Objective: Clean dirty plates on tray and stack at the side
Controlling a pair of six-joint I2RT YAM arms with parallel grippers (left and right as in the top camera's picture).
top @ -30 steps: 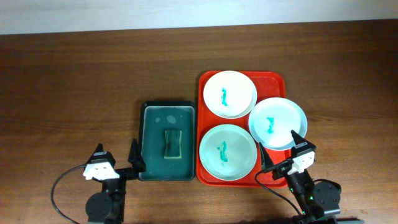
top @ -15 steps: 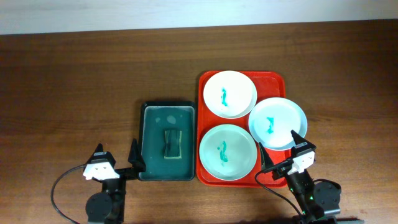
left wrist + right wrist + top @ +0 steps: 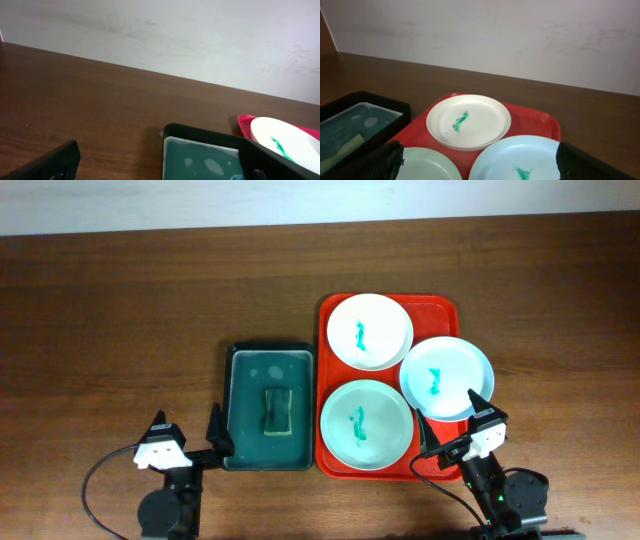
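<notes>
Ok, step zero: nothing cleaned or stacked yet. Near edge: left gripper (image 3: 186,428) spread, empty, beside basin (image 3: 227,395); right gripper (image 3: 449,422) spread, empty, over near-right corner of tray (image 3: 440,308). Sponge (image 3: 276,410) in basin. Farther, on tray right of centre: green plate (image 3: 366,423), blue plate (image 3: 447,377), white plate (image 3: 370,330), all smeared. Next, probably: fetch sponge with left, steady green plate with right.

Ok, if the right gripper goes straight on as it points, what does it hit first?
Can't say for sure. The pale blue plate is just ahead of the right gripper; the white plate sits beyond. Height is unclear, so it might pass over.
</notes>
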